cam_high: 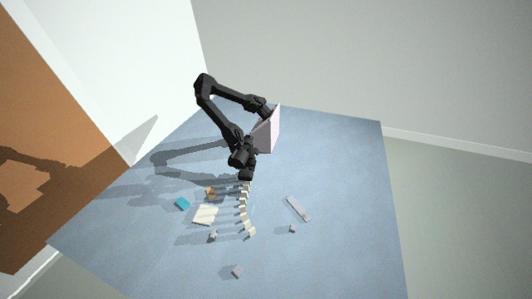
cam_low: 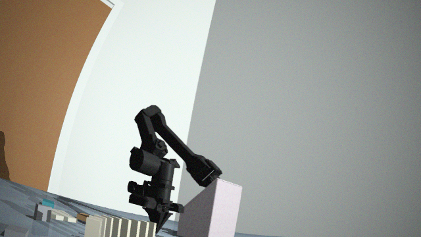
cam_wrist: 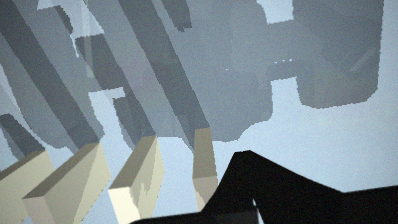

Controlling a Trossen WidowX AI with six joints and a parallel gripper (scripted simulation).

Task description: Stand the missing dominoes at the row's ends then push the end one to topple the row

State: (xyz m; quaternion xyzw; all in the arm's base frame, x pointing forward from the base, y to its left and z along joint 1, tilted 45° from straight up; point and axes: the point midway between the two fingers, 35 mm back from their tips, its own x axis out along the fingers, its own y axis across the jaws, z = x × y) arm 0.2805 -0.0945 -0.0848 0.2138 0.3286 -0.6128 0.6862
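A row of several cream dominoes (cam_high: 244, 208) (cam_low: 120, 227) (cam_wrist: 137, 182) stands upright on the blue mat (cam_high: 341, 174). My gripper (cam_high: 245, 178) (cam_low: 161, 226) (cam_wrist: 242, 159) is shut and holds nothing. It points down, low over the mat, right beside the end domino (cam_high: 246, 187) (cam_low: 151, 228) (cam_wrist: 205, 165) at the arm's end of the row. I cannot tell whether the fingertips touch that domino. In the wrist view the fingers hide its lower right corner.
The arm's pale pink base block (cam_high: 268, 130) (cam_low: 214, 210) stands just behind the row. A teal block (cam_high: 182, 203), an orange block (cam_high: 211, 192), a flat cream slab (cam_high: 205, 214), a grey bar (cam_high: 299, 208) and small grey cubes (cam_high: 293, 227) (cam_high: 238, 271) lie around the row.
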